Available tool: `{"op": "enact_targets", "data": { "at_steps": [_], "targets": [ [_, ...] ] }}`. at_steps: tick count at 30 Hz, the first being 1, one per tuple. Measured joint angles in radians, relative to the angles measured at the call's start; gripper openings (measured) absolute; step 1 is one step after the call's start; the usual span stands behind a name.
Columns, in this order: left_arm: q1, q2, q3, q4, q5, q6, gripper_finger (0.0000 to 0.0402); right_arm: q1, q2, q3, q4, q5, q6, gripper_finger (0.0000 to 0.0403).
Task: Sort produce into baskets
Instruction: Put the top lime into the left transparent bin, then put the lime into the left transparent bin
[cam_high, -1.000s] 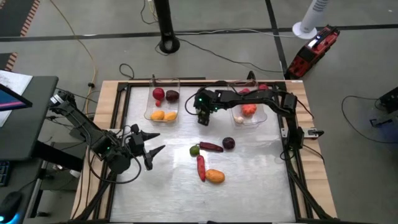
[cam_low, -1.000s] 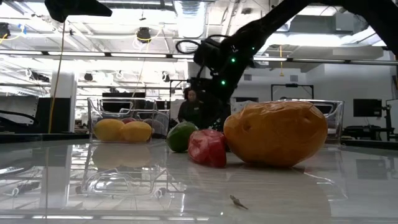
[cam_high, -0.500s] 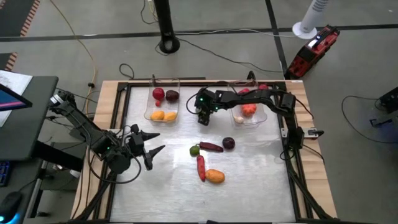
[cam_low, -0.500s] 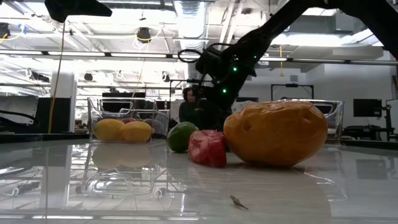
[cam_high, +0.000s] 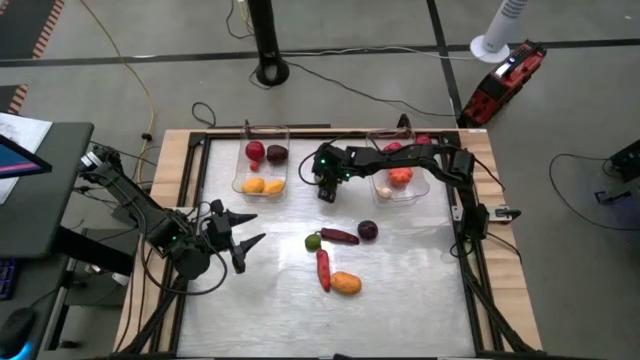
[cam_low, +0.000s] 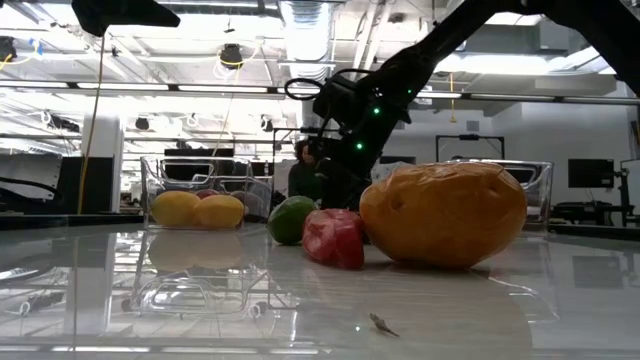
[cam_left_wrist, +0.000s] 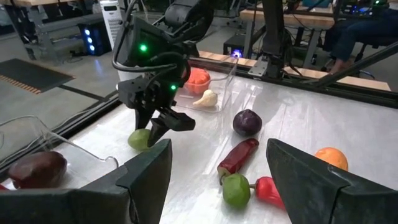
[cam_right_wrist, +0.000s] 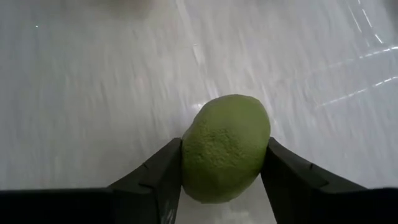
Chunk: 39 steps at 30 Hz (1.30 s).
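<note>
Right tool (cam_high: 325, 190) pinches a green, pebbled, oval fruit (cam_right_wrist: 225, 147) between its two dark fingers (cam_right_wrist: 149, 180), low over the worktop (cam_high: 400, 300) between the two baskets. Left tool (cam_high: 243, 240) waits at the worktop's left edge with its fingers spread and nothing between them.

Worktop surface is pale, glossy and streaked, framed by a dark rail on a light wooden board. It reflects the produce in the low view. Grey floor surrounds it, with cables, a black post base (cam_high: 270, 70), a white fan base (cam_high: 492, 45) and a red-and-black device (cam_high: 502, 84). Beyond the worktop the low view shows a bright hall with ceiling lights and a seated person (cam_low: 305, 175).

Both baskets are clear, thin-walled plastic bins with rounded corners. The left basket (cam_high: 262, 135) holds a red piece, a dark purple piece and two yellow-orange rounded pieces (cam_high: 264, 185). The right basket (cam_high: 412, 192) holds an orange-red piece (cam_high: 400, 177) and a small white piece (cam_left_wrist: 205, 98).

Loose on the worktop near its middle:
- a small green round piece (cam_high: 313, 241), touching a dark red chili-shaped piece (cam_high: 340, 237);
- a dark purple round piece (cam_high: 368, 231);
- a red elongated pepper (cam_high: 323, 268);
- an orange, dimpled oval piece (cam_high: 346, 284) just beside the pepper.
</note>
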Motion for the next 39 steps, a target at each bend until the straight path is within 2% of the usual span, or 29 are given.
{"op": "enact_targets", "data": {
  "at_steps": [4, 11, 20, 23, 29, 39],
  "targets": [
    [0.000, 0.000, 0.000, 0.000, 0.000, 0.000, 0.0250, 0.005, -0.014, 0.022, -0.047, 0.001, 0.000, 0.0212],
    [0.000, -0.002, 0.000, 0.007, -0.001, 0.010, 0.0250, 0.074, -0.047, 0.148, -0.062, -0.008, -0.001, 0.0212],
    [0.000, -0.002, 0.000, 0.011, -0.003, -0.006, 0.0250, 0.180, -0.046, 0.190, 0.243, -0.009, -0.086, 0.0220],
    [0.000, -0.002, 0.000, 0.011, -0.003, -0.007, 0.0250, 0.184, -0.046, 0.190, 0.319, -0.010, -0.094, 0.0236],
    [0.000, -0.002, 0.000, 0.011, -0.003, -0.007, 0.0250, 0.166, -0.046, 0.190, 0.349, -0.040, -0.092, 0.0267],
    [0.000, -0.002, 0.000, 0.011, -0.003, -0.008, 0.0250, 0.127, -0.046, 0.190, 0.323, -0.150, -0.014, 0.0277]
  ]
}}
